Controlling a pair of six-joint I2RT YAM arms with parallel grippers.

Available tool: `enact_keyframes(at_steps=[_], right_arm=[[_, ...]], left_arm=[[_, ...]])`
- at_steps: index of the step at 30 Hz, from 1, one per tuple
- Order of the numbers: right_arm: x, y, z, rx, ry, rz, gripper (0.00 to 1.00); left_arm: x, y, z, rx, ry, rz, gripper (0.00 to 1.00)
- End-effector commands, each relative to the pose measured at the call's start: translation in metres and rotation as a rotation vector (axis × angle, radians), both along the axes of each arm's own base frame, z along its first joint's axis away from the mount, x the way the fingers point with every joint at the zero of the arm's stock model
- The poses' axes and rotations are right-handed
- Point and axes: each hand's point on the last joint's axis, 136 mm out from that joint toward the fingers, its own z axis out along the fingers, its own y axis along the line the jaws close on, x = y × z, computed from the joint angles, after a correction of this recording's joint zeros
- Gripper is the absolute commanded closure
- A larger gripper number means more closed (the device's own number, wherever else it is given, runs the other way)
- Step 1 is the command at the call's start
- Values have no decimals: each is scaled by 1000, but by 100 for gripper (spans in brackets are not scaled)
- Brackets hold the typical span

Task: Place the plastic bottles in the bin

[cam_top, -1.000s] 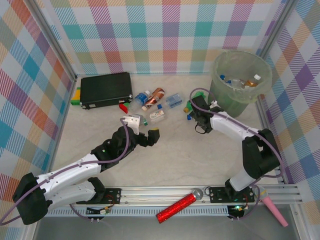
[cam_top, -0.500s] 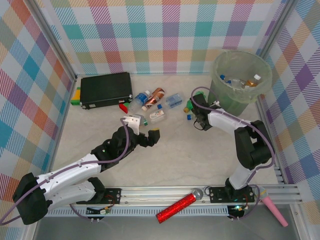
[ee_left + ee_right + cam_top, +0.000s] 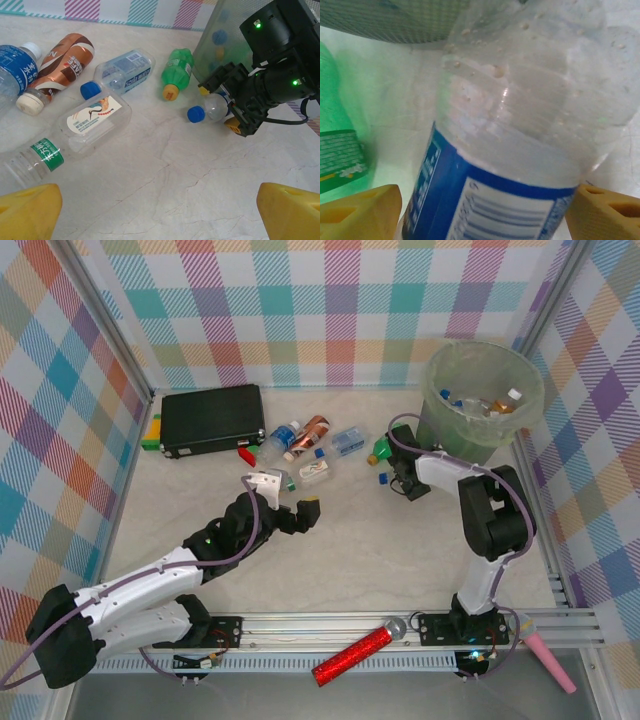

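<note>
Right gripper (image 3: 482, 210) | jaws spread, straddling blue-labelled bottle (image 3: 520, 110) | bin (image 3: 455, 445) just beside

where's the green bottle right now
In the top view the green bottle lies right of centre, just left of the bin, with the right gripper and a blue-capped clear bottle close beside it.

The pale marbled table (image 3: 340, 550) carries a black case (image 3: 212, 419) at far left, scattered plastic bottles (image 3: 348, 441) mid-far, and the green bin (image 3: 447, 435) at far right.
</note>
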Motion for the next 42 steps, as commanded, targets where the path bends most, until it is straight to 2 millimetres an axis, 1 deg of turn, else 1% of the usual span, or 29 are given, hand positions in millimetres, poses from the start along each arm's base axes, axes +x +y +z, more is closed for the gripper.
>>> enact_keyframes(at_steps=[1,4,8,10,12,15,19,21,25,26,28,30,34,36,39,42], right_arm=[[-13,-1,-15,7,75,22,17],[-16,-1,-15,2,78,43,23],[-24,-7,-7,-33,81,77,38],[-29,-7,-1,-48,69,102,41],[-35,-6,7,-65,62,131,41],[-44,0,25,-104,41,194,41],[-57,12,58,-199,-17,298,40],[-64,17,78,-262,-57,352,40],[-77,29,127,-394,-174,475,42],[-78,29,143,-438,-219,494,43],[-81,32,168,-492,-280,539,43],[-81,28,198,-562,-342,569,43],[-79,15,263,-727,-481,594,43],[-75,8,302,-806,-569,593,44],[-65,-20,343,-874,-605,556,45],[-52,-46,372,-882,-589,537,45]], left_arm=[[1,-3,5,-37,-14,-9,0],[1,-3,5,-37,-15,-10,0],[2,-3,5,-37,-15,-8,0],[1,-4,5,-36,-15,-10,0],[2,-4,5,-37,-14,-9,0],[2,-5,4,-37,-11,-13,0],[2,-4,4,-35,-11,-10,0],[2,-4,4,-34,-11,-10,0],[2,-4,5,-38,-14,-11,0],[1,-4,5,-37,-14,-13,0],[1,-4,5,-39,-13,-13,0],[1,-4,4,-38,-11,-14,0],[2,-5,4,-39,-11,-14,0],[1,-5,4,-40,-11,-14,0],[1,-5,4,-41,-10,-15,0],[1,-5,4,-41,-11,-17,0]])
